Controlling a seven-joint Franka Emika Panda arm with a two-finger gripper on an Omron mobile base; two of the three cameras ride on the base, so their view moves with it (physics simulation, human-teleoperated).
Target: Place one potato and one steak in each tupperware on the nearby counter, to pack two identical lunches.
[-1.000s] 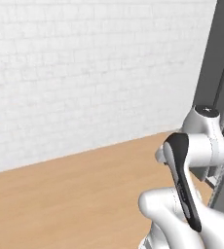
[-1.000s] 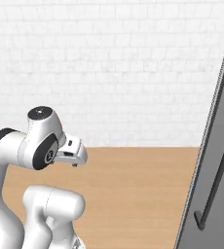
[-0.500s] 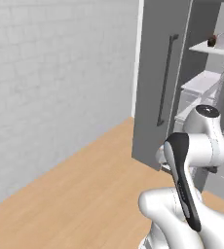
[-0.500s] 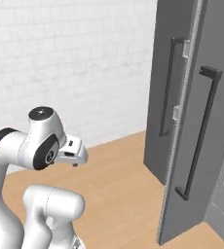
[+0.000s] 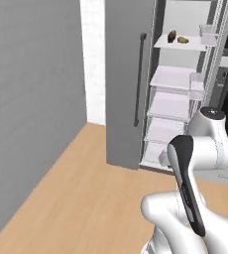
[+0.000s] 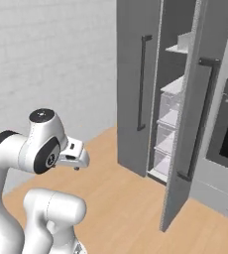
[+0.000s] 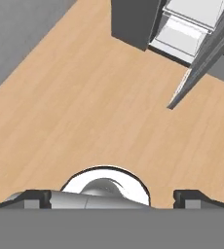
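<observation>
swung round from blank wall to open fridge [image 5: 178, 94]; two small foods [image 5: 177, 37] on top shelf, high and ahead of hand [image 7: 112, 198], spread wide, empty.

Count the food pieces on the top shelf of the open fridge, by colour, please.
Dark brown piece: 1
Olive-green piece: 1
Total: 2, lying side by side on the top shelf.
</observation>
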